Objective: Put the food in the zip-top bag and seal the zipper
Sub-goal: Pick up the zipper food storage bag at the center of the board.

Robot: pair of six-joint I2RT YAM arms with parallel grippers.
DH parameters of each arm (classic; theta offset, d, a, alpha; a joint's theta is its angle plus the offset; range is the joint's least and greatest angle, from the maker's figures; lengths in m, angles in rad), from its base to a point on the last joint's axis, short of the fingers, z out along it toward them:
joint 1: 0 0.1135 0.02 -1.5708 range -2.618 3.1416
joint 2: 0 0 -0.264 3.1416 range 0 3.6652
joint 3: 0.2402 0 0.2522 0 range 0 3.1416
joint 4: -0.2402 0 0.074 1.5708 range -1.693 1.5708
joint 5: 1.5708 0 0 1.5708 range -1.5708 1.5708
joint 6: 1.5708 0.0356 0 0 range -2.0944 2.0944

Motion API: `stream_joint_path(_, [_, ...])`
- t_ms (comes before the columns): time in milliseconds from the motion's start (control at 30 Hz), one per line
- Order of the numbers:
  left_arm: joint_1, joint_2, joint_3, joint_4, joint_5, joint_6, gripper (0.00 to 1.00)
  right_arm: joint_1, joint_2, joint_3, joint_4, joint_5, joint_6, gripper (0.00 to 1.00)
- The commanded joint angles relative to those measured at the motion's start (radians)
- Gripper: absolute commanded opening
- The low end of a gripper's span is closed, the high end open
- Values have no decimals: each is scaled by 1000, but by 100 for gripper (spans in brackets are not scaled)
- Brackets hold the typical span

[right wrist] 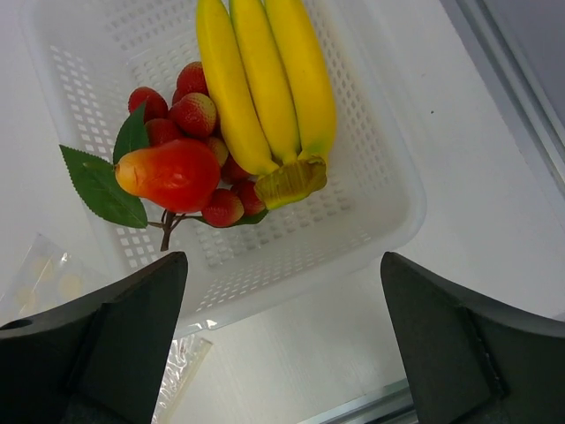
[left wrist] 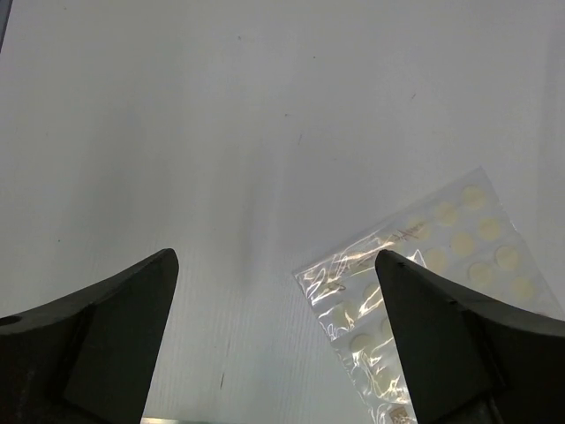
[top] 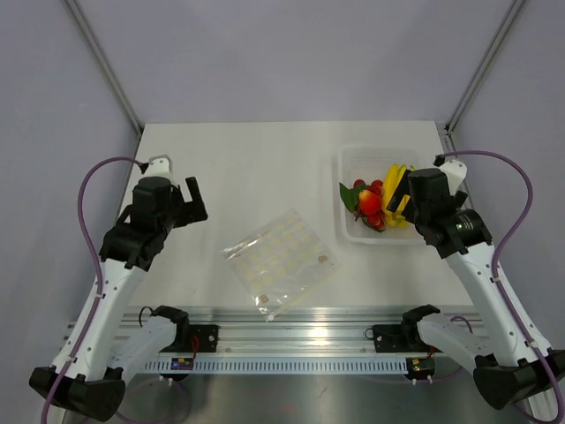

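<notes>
While bananas [right wrist: 265, 79] and strawberries [right wrist: 194, 113] sit in the basket [right wrist: 380, 203], the zip-top bag [top: 282, 261] lies unfilled; nothing is done yet. Left tool [left wrist: 274, 265] and right tool [right wrist: 284, 265] gape, empty.

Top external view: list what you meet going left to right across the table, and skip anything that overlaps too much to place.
left gripper → zip-top bag → red fruit cluster → bananas
</notes>
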Motion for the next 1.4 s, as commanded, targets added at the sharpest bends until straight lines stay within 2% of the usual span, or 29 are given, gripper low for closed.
stream_joint_path(0, [-36, 1, 13, 32, -13, 36, 99, -1, -7, -20, 56, -50, -10, 100])
stream_joint_path(133, [-85, 64, 19, -2, -98, 50, 99, -3, -5, -32, 58, -85, -23, 99])
stream_joint_path(233, [-145, 97, 19, -2, -103, 43, 99, -3, -13, -51, 73, -119, -29, 99])
stream_joint_path(367, [-283, 153, 31, 9, -152, 32, 99, -3, -20, -62, 75, -142, -23, 99])
stream_joint_path(467, [-474, 257, 60, -3, -224, 36, 99, -3, -17, -54, 58, -143, -12, 99])
stream_joint_path(533, [-553, 311, 77, -3, -245, 46, 99, -3, -17, -54, 53, -147, -7, 100])
stream_joint_path(567, [-623, 373, 83, 1, -251, 43, 98, -3, -22, -55, 53, -148, -4, 99])
stream_joint_path(767, [-821, 535, 117, 42, -224, 20, 86, -3, -46, -56, 39, -148, 2, 99])
stream_joint_path(967, [-934, 665, 128, 52, -193, -7, 76, -3, -65, -63, 39, -160, 0, 99])
stream_joint_path(1167, [-972, 791, 148, 119, -152, -30, 71, -1, -51, -65, 52, -168, -3, 100])
stream_joint_path(1367, [-989, 831, 130, 171, -103, -63, 70, -3, -46, -62, 49, -165, 6, 100])
